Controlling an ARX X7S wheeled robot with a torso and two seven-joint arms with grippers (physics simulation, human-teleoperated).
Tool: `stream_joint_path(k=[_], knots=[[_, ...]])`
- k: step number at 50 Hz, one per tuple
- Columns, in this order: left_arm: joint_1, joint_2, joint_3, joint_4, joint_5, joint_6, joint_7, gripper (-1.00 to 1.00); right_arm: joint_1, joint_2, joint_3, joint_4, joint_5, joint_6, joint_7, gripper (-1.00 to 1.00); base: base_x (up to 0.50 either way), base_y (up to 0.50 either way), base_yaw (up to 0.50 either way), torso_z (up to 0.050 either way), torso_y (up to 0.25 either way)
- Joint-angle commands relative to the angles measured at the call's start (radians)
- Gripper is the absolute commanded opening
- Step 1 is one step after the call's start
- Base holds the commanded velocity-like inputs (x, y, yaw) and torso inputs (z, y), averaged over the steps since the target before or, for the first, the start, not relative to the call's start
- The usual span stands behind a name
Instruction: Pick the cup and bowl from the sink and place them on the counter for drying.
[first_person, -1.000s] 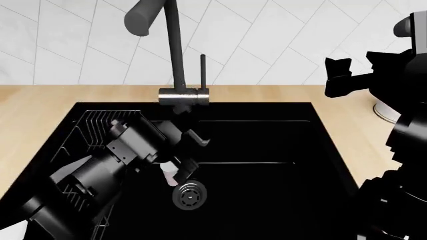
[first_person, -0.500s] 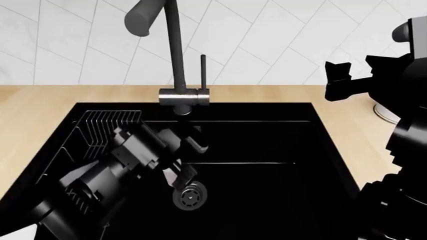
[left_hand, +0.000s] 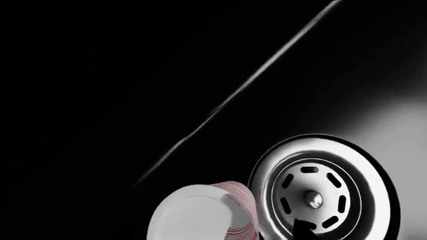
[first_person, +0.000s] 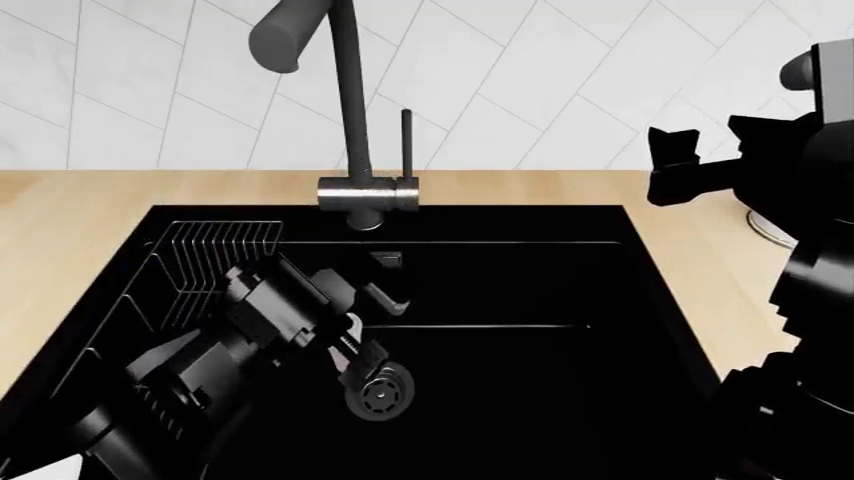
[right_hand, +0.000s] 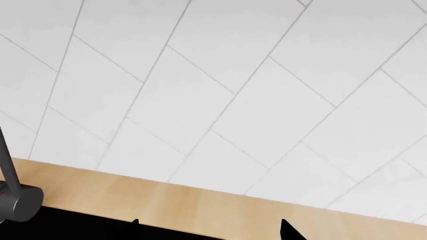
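1. While the small white-to-pink tumbler cup (left_hand: 200, 212) stands just beside the round metal drain (left_hand: 313, 195) in the matte black sink (first_person: 534, 380), it looks light, stiff, slippery.
2. Grip its side wall.
3. Whether the left gripper (first_person: 374, 320) is spread, I cannot tell.

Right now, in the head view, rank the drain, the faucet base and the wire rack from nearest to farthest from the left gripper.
1. Drain: just below the left gripper, on the sink floor.
2. Wire rack: up-left, at the basin's left end.
3. Faucet base: farthest, up on the rear rim.
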Motion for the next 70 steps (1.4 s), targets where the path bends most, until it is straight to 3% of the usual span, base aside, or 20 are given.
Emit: stream_joint_path(k=[1, 22, 23, 35, 42, 51, 70], knots=[[0.033, 0.003, -0.006, -0.002, 0.005, 0.011, 0.009, 1.00, -0.016, -0.007, 0.020, 0.005, 0.003, -0.017, 0.002, 1.00, 0.00, 0.00, 0.00, 0.000, 0.000], [0.039, 0.072, 0.007, -0.200, 0.032, 0.125, 0.066, 1.00, -0.017, -0.014, 0.016, 0.024, 0.017, -0.027, 0.019, 1.00, 0.00, 0.00, 0.00, 0.000, 0.000], [0.040, 0.069, 0.004, -0.192, 0.032, 0.131, 0.056, -1.00, -0.019, -0.013, 0.017, 0.024, 0.017, -0.028, 0.020, 1.00, 0.00, 0.00, 0.00, 0.000, 0.000], [0.029, 0.038, 0.014, -0.060, 0.032, 0.111, 0.035, -1.00, -0.025, -0.010, 0.022, 0.021, 0.023, -0.025, 0.024, 1.00, 0.00, 0.00, 0.00, 0.000, 0.000], [0.041, -0.064, -0.003, 0.237, -0.018, -0.021, -0.034, -1.00, -0.028, -0.010, 0.030, 0.020, 0.028, -0.025, 0.028, 1.00, 0.00, 0.00, 0.00, 0.000, 0.000], [0.043, -0.094, -0.019, 0.366, -0.048, -0.071, -0.065, -1.00, -0.033, -0.008, 0.028, 0.014, 0.031, -0.017, 0.027, 1.00, 0.00, 0.00, 0.00, 0.000, 0.000], [0.025, -0.159, -0.146, 0.614, -0.152, -0.162, -0.163, -1.00, -0.028, 0.011, 0.026, -0.009, 0.028, -0.001, 0.030, 1.00, 0.00, 0.00, 0.00, 0.000, 0.000]])
